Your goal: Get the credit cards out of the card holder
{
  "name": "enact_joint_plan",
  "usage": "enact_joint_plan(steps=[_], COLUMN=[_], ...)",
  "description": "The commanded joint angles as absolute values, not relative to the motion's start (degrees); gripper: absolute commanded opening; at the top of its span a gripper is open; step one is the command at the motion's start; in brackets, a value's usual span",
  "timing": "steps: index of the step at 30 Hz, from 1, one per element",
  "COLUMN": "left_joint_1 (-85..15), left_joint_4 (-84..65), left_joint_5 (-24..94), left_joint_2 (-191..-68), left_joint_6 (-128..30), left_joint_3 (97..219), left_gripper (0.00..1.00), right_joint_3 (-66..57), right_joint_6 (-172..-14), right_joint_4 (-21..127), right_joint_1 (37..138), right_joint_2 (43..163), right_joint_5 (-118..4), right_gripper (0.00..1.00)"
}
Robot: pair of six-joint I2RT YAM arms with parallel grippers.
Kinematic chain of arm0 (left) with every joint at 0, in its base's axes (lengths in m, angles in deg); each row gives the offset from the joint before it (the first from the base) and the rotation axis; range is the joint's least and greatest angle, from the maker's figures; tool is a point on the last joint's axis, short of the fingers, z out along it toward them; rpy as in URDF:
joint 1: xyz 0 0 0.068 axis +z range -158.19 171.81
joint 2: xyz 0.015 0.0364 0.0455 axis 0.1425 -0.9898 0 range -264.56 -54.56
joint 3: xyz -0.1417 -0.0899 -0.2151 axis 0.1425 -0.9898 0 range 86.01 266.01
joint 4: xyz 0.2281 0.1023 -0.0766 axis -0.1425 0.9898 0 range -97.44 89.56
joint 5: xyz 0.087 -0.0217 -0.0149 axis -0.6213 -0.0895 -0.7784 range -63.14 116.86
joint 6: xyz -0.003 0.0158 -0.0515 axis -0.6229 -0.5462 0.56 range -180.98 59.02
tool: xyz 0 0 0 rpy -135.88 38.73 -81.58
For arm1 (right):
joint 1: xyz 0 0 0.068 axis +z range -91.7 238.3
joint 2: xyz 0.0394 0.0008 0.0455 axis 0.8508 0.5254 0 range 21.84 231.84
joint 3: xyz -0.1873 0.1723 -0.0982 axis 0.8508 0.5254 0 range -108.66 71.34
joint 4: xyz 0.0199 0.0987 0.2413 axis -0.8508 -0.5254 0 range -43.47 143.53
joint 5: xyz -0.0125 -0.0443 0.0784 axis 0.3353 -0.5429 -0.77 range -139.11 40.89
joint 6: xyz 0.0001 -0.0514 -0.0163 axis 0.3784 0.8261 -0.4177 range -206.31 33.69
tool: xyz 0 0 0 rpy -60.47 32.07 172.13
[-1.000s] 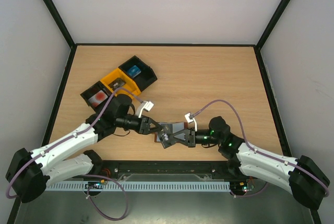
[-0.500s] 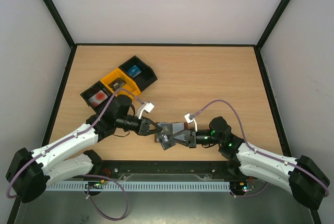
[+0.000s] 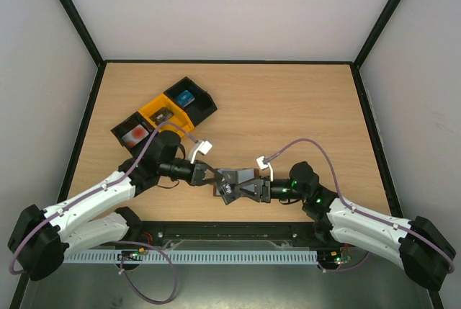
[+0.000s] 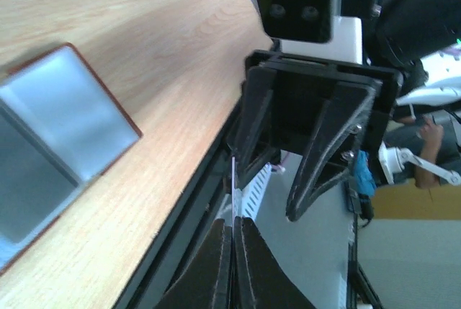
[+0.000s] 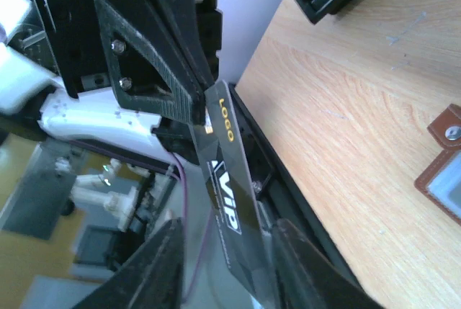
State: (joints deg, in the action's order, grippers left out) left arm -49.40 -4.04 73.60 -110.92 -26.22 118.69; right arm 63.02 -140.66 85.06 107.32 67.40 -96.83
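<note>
Left gripper (image 4: 233,231): clamped tight on dark grey card (image 5: 229,204)
Right gripper (image 5: 227,231): fingers spread wide, gripping nothing
Card holder (image 4: 66,135): lying open on table (image 3: 288,107)

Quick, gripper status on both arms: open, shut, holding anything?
Left gripper: shut on the dark VIP card.
Right gripper: open, with one finger on either side of that card.

Soft, even light is falling from overhead, casting only faint shadows under my jaws on the tabletop (image 3: 288,107). Beside my left jaws the card holder (image 4: 57,129) is blurring out of focus. Between my right jaws the dark card (image 5: 230,215) is showing sharp, with everything beyond them smearing.
</note>
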Motion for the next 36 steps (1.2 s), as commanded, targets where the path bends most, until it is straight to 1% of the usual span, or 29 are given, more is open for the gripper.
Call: enact_joint_plan(steps=[1,3,4,6,9,10,11,20,29,36], left_joint_1=[-46.94,-44.98,-43.98,-41.63,-39.29,-38.84,-38.46,-37.01,-35.57,-34.34], left_joint_4=[-2.92,-3.44,-3.77,-3.33,-2.77,-2.10,-1.32,7.20,3.64,-2.14], left_joint_5=[68.38,66.74,65.50,62.11,57.12,55.17,53.06,30.07,7.72,-2.42], left_joint_2=[-108.71,-107.12,-106.22,-104.02,-101.56,-100.97,-100.32,-96.93,-91.98,-95.81], left_joint_6=[-24.92,-23.17,-22.22,-20.38,-18.08,-17.74,-17.45,-16.13,-8.96,-8.41], left_joint_3=[117.93,117.23,116.85,116.49,115.80,116.00,116.32,121.53,118.49,118.23], left_gripper=[0.03,0.03,0.03,0.03,0.03,0.03,0.03,0.03,0.03,0.03], right_joint_3=[62.26,62.02,61.84,61.84,61.38,61.10,61.00,59.12,59.17,60.15], right_joint_6=[-140.74,-141.04,-141.06,-141.47,-141.89,-141.80,-141.71,-141.37,-140.59,-140.80], right_joint_4=[82.24,80.27,79.33,78.75,77.21,76.63,76.01,71.78,69.76,69.70], right_joint_1=[107.24,107.25,107.26,107.25,107.26,107.26,107.25,107.21,107.20,107.26], right_joint_2=[65.16,64.84,64.80,65.03,65.45,65.56,65.61,63.83,63.18,61.61], right_joint_5=[-91.32,-89.10,-88.18,-87.39,-85.29,-84.89,-84.35,-77.91,-76.92,-76.54], right_gripper=[0.46,0.64,0.70,0.79,0.90,0.96,0.99,0.98,0.98,0.98])
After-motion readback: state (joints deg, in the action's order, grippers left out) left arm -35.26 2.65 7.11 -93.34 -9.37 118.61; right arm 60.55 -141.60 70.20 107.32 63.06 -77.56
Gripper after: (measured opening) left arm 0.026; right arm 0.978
